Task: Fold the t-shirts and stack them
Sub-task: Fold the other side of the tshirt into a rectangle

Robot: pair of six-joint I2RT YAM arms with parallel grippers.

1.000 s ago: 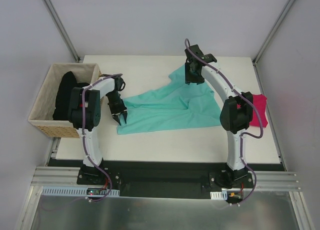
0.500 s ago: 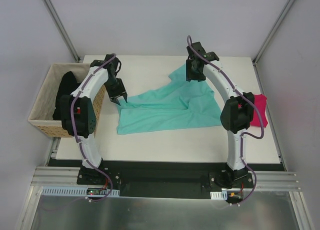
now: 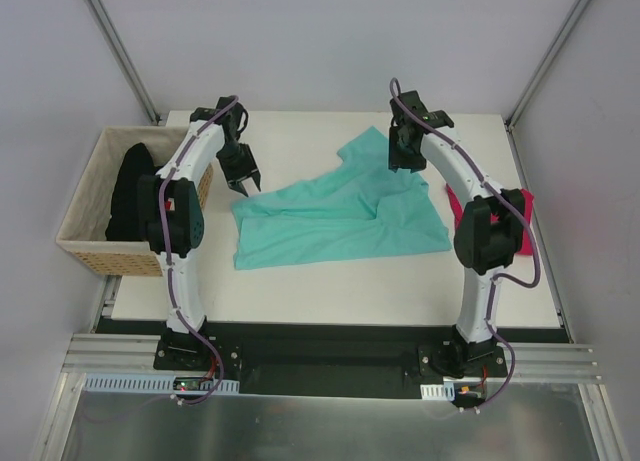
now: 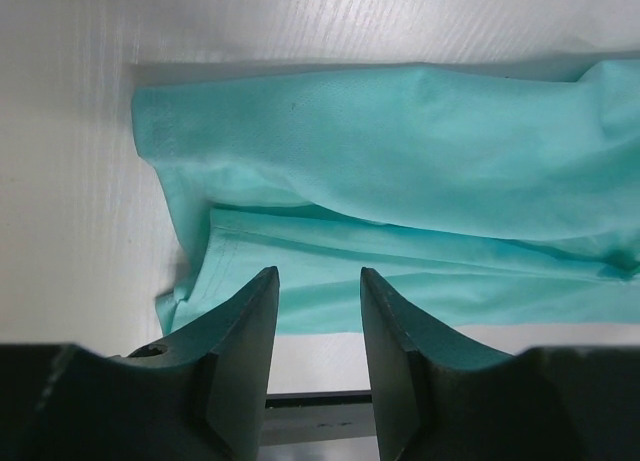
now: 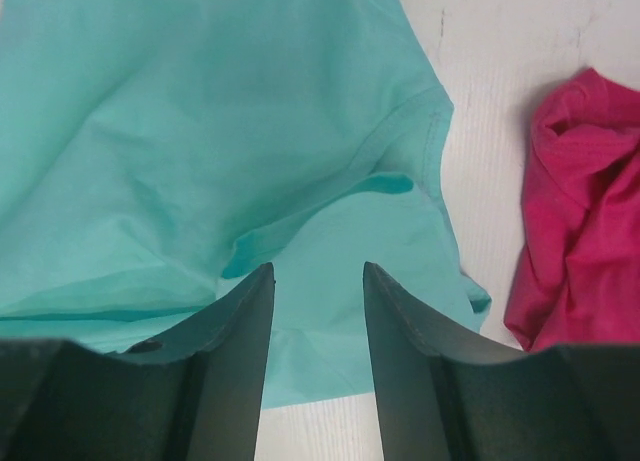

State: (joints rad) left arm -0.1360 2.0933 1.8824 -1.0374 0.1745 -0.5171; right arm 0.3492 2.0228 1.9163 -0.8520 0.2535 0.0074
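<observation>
The teal shirt (image 3: 340, 216) lies spread across the table (image 3: 330, 291), its far left corner by the left gripper (image 3: 245, 187), its far right part under the right gripper (image 3: 404, 163), both with jaws half-parted and empty, the pink shirt (image 3: 458, 203) at the right edge.

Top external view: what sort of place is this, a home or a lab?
Most likely a lab test cell: left arm and right arm mounted on an aluminium frame, a white table boxed in by plain panels, and staged laundry, a teal-green t-shirt and a basket.
</observation>
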